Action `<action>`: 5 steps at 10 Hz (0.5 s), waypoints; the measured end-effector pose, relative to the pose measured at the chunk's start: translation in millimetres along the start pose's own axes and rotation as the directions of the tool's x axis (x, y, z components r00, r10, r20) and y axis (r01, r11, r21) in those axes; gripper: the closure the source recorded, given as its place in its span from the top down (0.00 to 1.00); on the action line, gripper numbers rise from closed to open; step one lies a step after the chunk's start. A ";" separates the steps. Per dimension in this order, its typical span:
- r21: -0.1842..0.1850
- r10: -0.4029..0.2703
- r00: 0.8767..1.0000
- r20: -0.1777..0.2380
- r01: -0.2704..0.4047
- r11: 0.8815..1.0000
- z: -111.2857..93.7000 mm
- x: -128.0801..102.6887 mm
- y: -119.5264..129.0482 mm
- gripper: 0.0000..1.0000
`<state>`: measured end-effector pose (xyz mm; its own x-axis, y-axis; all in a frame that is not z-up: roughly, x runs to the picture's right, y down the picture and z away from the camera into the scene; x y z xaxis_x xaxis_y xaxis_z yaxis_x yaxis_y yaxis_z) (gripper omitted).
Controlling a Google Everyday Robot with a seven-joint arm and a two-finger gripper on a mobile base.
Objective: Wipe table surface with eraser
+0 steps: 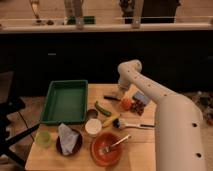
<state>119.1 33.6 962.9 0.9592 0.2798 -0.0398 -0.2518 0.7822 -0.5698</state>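
The table surface (142, 145) is a light tan wooden top. A long yellow fruit or vegetable lies on it mid-table, next to the white head of a brush (121, 123). My gripper (114, 97) is at the end of the white arm, low over the back of the table. It points almost straight down, just behind a green cucumber (102, 108). It is about a hand's width behind the yellow fruit or vegetable and apart from it. A dark tip shows at the gripper's end; I cannot tell whether that is a finger or something held.
A green tray (65, 102) fills the back left. An orange fruit (126, 103) and a dark packet (140, 102) lie right of the gripper. A white cup (93, 126), a red bowl with a fork (106, 147), a dark plate with cloth (67, 140) and a green cup (43, 138) stand in front.
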 end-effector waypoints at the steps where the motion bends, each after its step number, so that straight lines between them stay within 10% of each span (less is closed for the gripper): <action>1: -0.012 -0.026 1.000 -0.004 0.026 1.000 -1.7 6.7 -7.3 0.01; 5: -0.034 -0.103 0.995 -0.014 0.103 0.994 -0.4 4.7 -21.7 0.01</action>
<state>129.2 17.7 974.8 0.9818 0.1899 0.0080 -0.1475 0.7875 -0.5985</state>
